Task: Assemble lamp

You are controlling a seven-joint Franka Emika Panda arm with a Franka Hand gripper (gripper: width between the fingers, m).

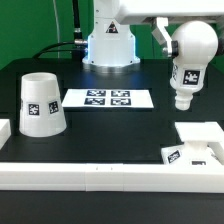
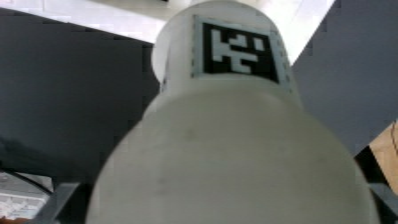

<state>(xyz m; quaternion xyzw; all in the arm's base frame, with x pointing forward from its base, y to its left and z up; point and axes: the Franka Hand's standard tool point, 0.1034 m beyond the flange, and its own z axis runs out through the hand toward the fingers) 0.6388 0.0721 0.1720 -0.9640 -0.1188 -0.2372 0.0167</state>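
Observation:
My gripper [image 1: 166,42] is shut on the round head of the white bulb [image 1: 187,62] and holds it in the air at the exterior view's right, stem pointing down. The stem's end hangs above the table, just above and a little left of the square flat base [image 1: 203,140], apart from it. In the wrist view the bulb [image 2: 222,130] fills the picture, and its black-and-white tag [image 2: 238,48] shows near the stem's end. The tapered shade [image 1: 42,104] stands wide end down at the exterior view's left, with a tag on its side.
The marker board [image 1: 108,98] lies flat on the black table between the shade and the bulb. A long white rail [image 1: 100,176] runs along the front edge and another piece of rail [image 1: 4,130] sits at the left. The arm's base [image 1: 108,45] stands at the back.

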